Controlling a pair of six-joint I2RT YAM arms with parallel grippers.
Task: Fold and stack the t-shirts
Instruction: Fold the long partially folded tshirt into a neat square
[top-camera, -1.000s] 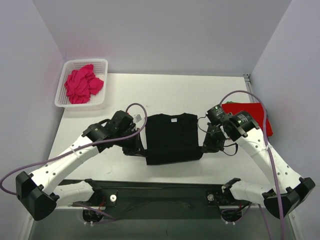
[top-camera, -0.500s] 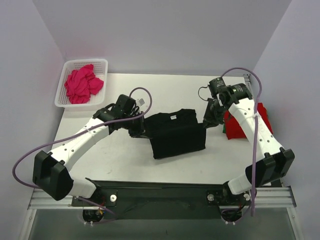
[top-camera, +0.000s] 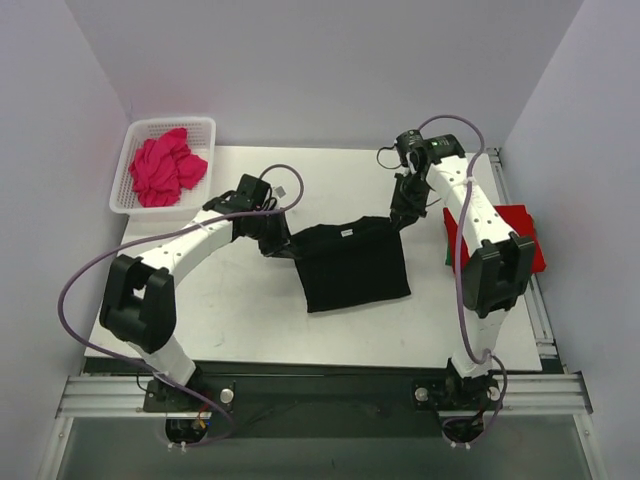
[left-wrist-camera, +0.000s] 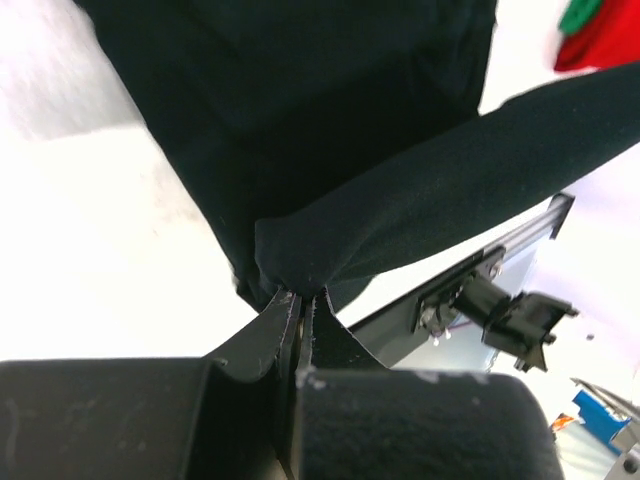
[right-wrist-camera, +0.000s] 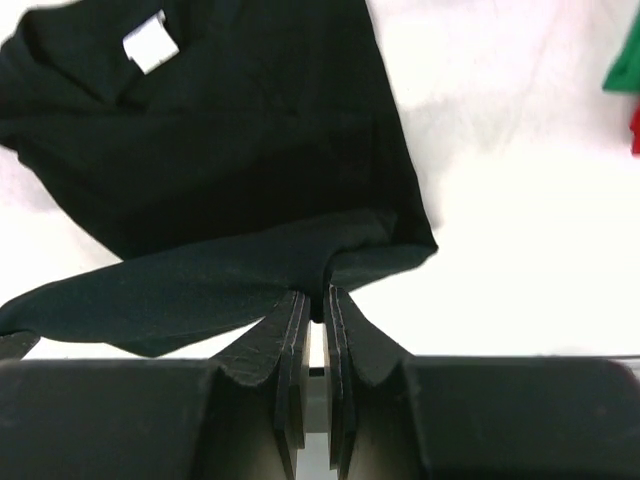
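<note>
Both arms reach in toward the middle of the frame with the black t-shirt strung between them. The left gripper has its fingers squeezed tight on a bunch of cloth at the shirt's upper-left corner, and the right gripper pinches the upper-right corner the same way, with the rest draping down onto the white table. The red t-shirt sits at the table's right edge, partly behind the right arm, and the pink t-shirt is crumpled in the white basket at upper left.

Plain black t-shirt, magenta-pink t-shirt
</note>
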